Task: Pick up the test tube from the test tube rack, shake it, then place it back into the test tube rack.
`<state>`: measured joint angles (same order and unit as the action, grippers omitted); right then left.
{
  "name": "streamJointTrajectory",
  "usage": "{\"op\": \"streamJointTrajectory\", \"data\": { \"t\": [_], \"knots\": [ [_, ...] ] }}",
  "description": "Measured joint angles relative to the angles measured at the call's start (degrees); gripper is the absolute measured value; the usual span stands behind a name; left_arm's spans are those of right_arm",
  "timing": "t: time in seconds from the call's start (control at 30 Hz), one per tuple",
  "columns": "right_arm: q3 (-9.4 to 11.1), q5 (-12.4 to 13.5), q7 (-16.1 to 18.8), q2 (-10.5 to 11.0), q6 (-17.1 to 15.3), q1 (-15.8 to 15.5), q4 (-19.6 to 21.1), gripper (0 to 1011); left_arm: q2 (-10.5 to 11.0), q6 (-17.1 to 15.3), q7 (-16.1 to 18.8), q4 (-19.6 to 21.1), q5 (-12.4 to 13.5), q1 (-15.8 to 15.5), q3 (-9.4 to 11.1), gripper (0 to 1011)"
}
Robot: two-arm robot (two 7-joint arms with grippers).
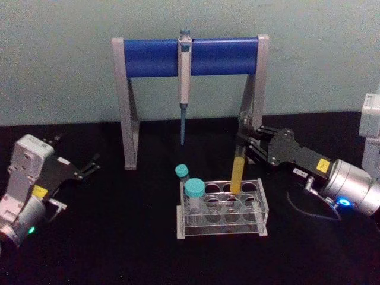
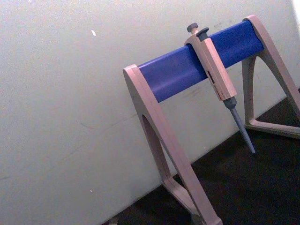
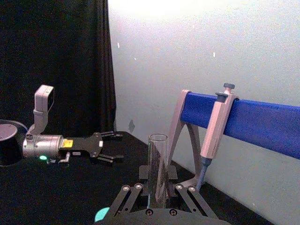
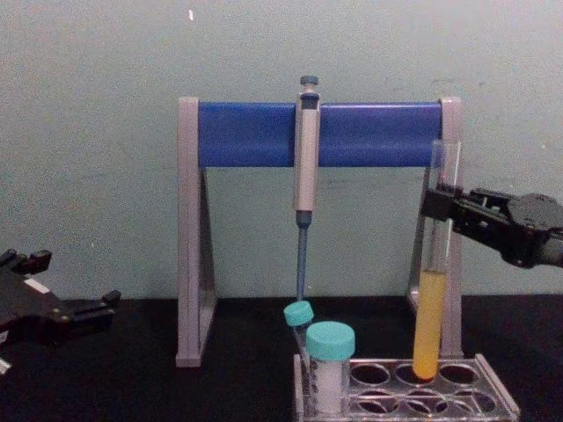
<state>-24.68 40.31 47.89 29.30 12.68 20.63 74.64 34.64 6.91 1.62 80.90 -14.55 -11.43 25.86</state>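
Observation:
The test tube (image 1: 238, 172) is a long clear tube with yellow liquid in its lower part, standing nearly upright. Its round bottom is just above a back-row hole of the test tube rack (image 1: 222, 230), a low clear plastic rack at the table's middle. My right gripper (image 1: 242, 142) is shut on the tube's upper part, reaching in from the right. The chest view shows the test tube (image 4: 430, 316), the right gripper (image 4: 440, 204) and the rack (image 4: 493, 397). In the right wrist view the tube (image 3: 158, 164) stands between the fingers. My left gripper (image 1: 89, 166) rests open at the far left.
Two teal-capped tubes (image 1: 194, 191) stand at the rack's left end. Behind the rack is a tall grey-and-blue pipette stand (image 1: 148, 58) with a grey pipette (image 1: 184, 77) hanging from it. The stand's right leg is close behind my right gripper.

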Motion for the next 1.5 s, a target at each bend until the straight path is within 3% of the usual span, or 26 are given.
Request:
{"op": "streamJointTrajectory", "data": {
  "t": [1.5],
  "knots": [
    [-2.7, -3.0, 1.3, -2.5, -0.9, 3.6, -7.2, 232, 0.0, 0.0, 0.0, 0.0, 0.0, 0.0, 0.0, 1001]
  ]
}}
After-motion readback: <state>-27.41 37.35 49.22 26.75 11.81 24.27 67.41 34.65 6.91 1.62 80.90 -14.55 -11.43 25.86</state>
